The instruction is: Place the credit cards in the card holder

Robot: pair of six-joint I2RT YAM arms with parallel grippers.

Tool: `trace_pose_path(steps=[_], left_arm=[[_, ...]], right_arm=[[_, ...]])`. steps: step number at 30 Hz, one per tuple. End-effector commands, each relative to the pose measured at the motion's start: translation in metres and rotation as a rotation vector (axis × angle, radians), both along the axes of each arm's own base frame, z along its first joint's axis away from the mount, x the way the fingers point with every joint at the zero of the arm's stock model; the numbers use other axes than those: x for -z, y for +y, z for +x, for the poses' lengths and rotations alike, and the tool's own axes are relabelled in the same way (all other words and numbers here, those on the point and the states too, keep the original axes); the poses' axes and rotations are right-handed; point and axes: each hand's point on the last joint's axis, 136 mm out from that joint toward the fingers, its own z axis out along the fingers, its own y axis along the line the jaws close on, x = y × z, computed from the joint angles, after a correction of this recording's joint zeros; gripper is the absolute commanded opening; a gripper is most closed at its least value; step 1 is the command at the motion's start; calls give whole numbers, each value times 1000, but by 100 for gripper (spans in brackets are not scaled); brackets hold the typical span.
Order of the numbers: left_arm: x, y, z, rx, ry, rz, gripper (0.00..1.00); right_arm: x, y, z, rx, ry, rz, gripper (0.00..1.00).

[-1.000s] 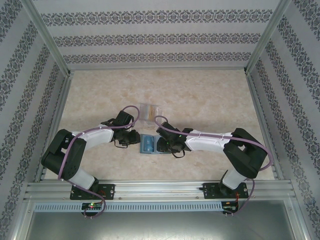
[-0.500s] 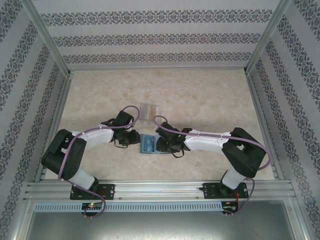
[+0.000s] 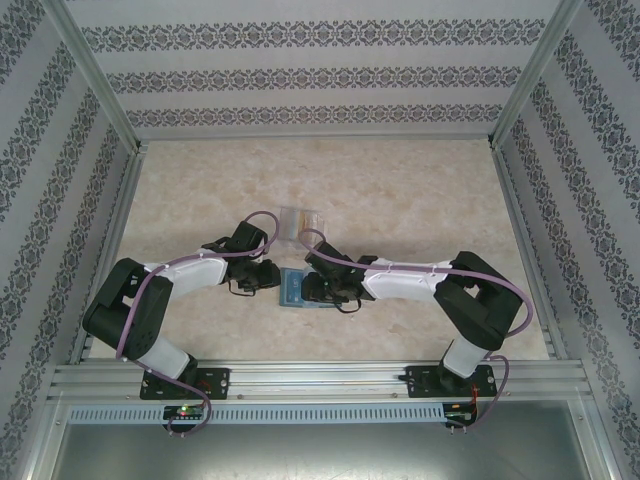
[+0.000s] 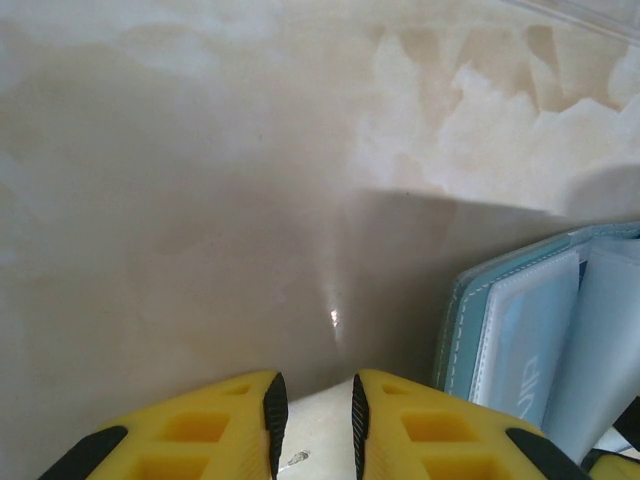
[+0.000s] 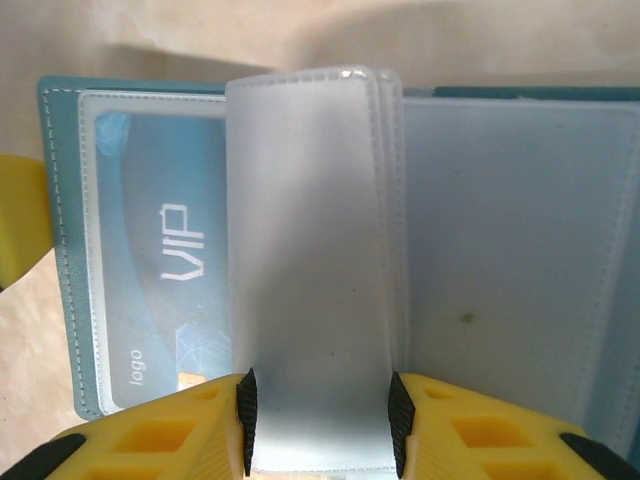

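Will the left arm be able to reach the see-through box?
Probably yes. The clear box sits just past the left tool, apart from it, with bare table between. The right arm works over the card holder, off that path.

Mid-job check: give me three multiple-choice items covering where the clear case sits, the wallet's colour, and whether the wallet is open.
1. The clear case lies:
A) just beyond the wallet, on its far side
B) on the near rail
C) against the right wall

2. The wallet's cover is:
A) red
B) teal
C) black

3. The wallet is:
A) folded shut
B) lying open
C) standing on edge

Answers:
1 A, the top view shows the case past the wallet.
2 B, a teal rim frames the pockets.
3 B, the right wrist view shows both halves spread, with a VIP card in one pocket.
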Motion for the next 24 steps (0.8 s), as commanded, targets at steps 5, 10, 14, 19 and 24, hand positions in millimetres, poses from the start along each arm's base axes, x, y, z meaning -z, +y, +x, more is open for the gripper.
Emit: trace_pose_path(steps=[5,10,14,19,24], left_arm=[[22,0,-24,24,108,-2,29],[20,0,-24,20,101,-6,29],[14,2,-23,14,86,0,30],[8,6,-22,8,68,2,30],[5,10,-21,-2,61,0,30]], right_arm=[[-13,35,-1,-108,-13,90,42],[-25,58,-4,-182,-6,162,42],[-35,71,-3,-217,-24,194,42],[-39,76,-2,-234,-36,200,42],[-47,68,-3,-221,-59,197,42]])
